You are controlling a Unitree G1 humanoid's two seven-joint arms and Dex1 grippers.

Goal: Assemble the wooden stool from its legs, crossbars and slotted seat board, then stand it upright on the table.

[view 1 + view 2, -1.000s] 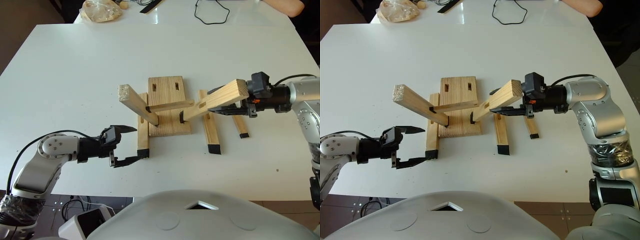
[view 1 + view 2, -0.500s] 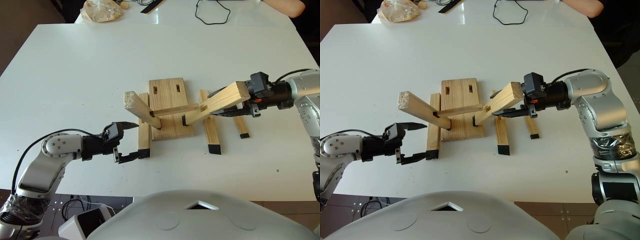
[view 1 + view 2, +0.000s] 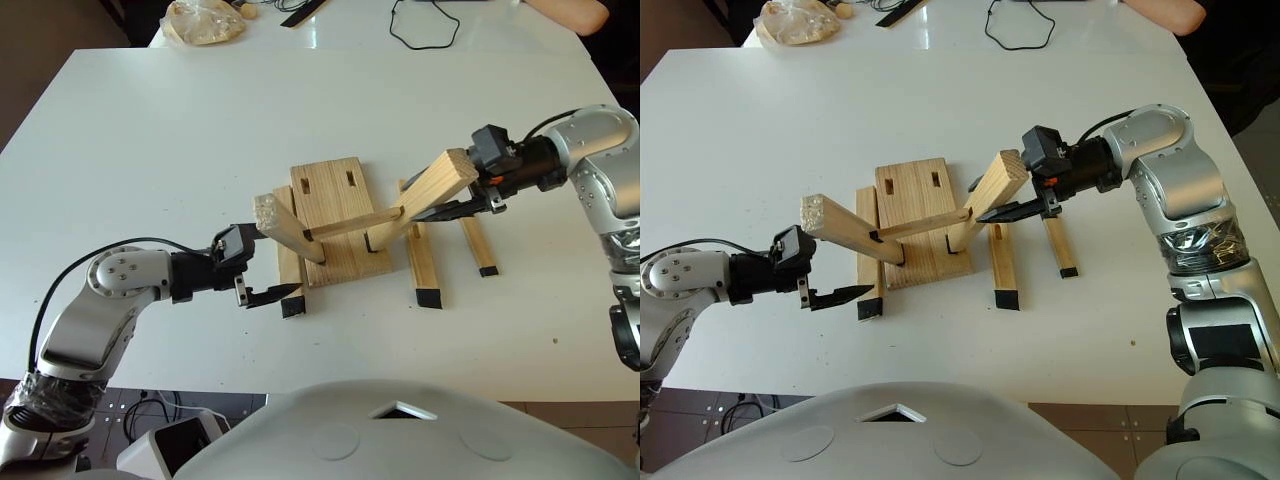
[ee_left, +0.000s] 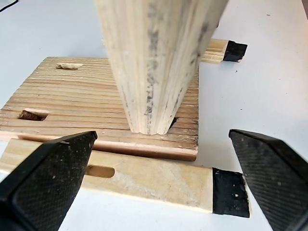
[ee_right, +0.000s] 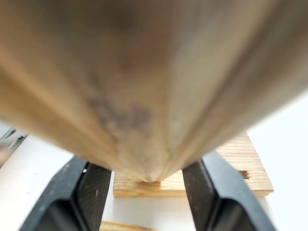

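The slotted seat board [image 3: 338,205] lies flat at mid-table. Over it, two legs joined by a crossbar [image 3: 350,221] tilt up. My right gripper [image 3: 442,203] is shut on the right leg [image 3: 430,193], whose sides sit between the fingers [image 5: 91,192] in the right wrist view. The left leg [image 3: 285,226] rises toward my left gripper [image 3: 268,272], which is open. Its fingers [image 4: 48,178] stand wide on either side of that leg's end [image 4: 154,62], apart from it. A loose leg [image 4: 134,174] with a black tip lies beside the board.
Two more black-tipped legs [image 3: 422,262] [image 3: 479,245] lie right of the board. A crumpled bag [image 3: 203,20] and a black cable [image 3: 425,28] sit at the far edge. Bare table [image 3: 150,140] spreads to the left and along the front.
My right gripper has turned the joined legs and the board slightly counter-clockwise. My left gripper has moved right, up to the left leg's free end.
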